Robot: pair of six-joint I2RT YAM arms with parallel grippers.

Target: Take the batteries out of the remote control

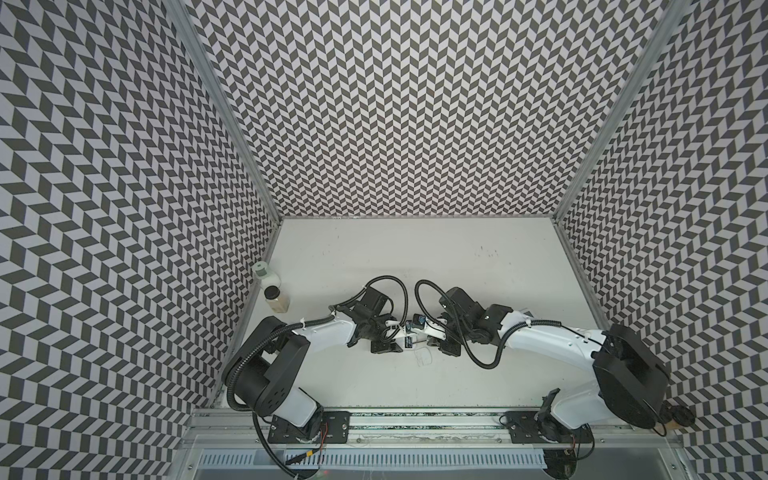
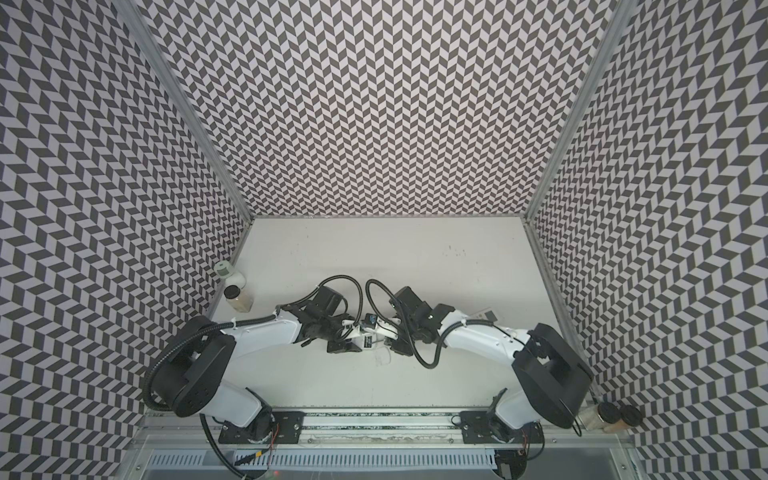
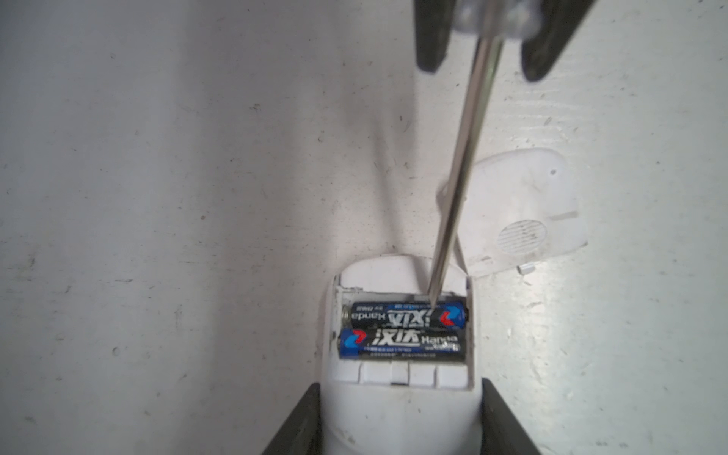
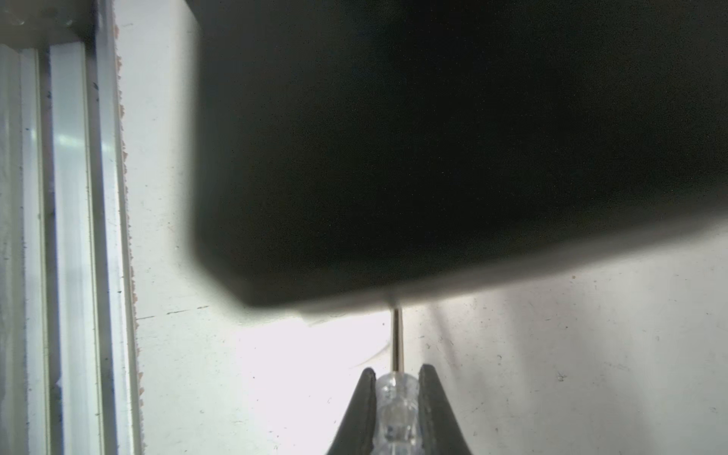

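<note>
In the left wrist view a white remote control (image 3: 394, 275) lies with its battery bay open. Two black batteries (image 3: 405, 317) lie side by side in the bay. My left gripper (image 3: 400, 392) is shut on the remote's body, one jaw on each side. My right gripper (image 4: 398, 372) is shut on a clear-handled screwdriver (image 4: 396, 398). Its metal shaft (image 3: 461, 177) slants down, and the tip touches the battery nearer the remote's end. In both top views the two grippers (image 1: 401, 334) (image 2: 386, 332) meet at the table's middle. A dark blurred mass hides the remote in the right wrist view.
The white battery cover (image 3: 520, 212) lies on the table beside the remote. Two bottles (image 1: 266, 272) (image 1: 276, 299) stand against the left wall. A flat white item (image 2: 486, 313) lies behind the right arm. Two dark-lidded jars (image 2: 606, 415) sit outside the front right corner.
</note>
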